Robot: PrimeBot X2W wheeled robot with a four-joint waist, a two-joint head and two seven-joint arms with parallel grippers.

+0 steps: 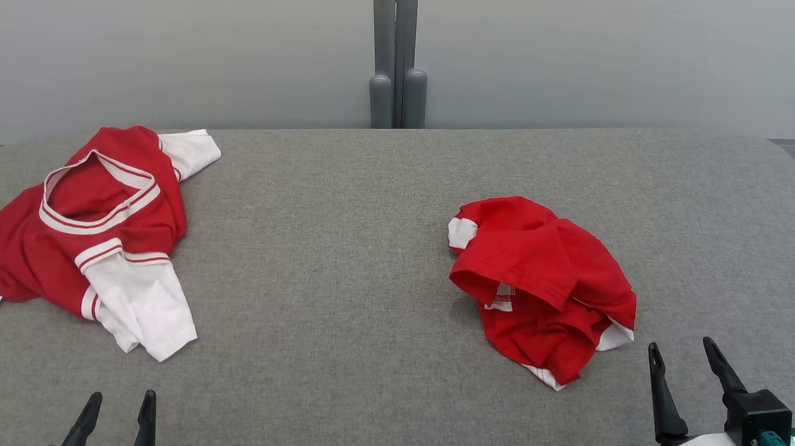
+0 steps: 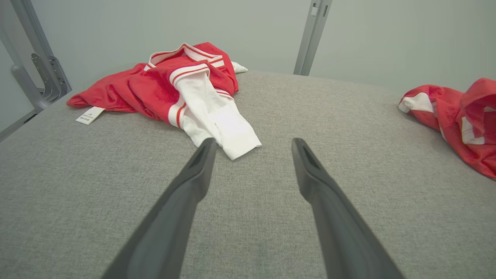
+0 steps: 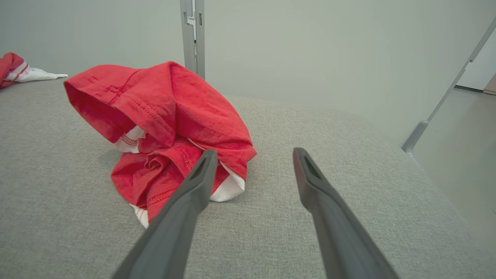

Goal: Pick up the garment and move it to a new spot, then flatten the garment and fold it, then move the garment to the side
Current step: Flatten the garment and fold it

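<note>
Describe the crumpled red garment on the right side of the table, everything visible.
The red garment is soft, knit-looking cloth, bunched into a loose heap with folds standing up. White trim peeks out at its edges, and a stitched hem shows. It rests on the grey fabric table, touched by nothing else; the open right gripper sits just beside it, apart.

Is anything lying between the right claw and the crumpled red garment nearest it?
Nothing visible. Only bare grey surface lies between the open right claw and the crumpled red garment; the red-and-white garment sits far left.
</note>
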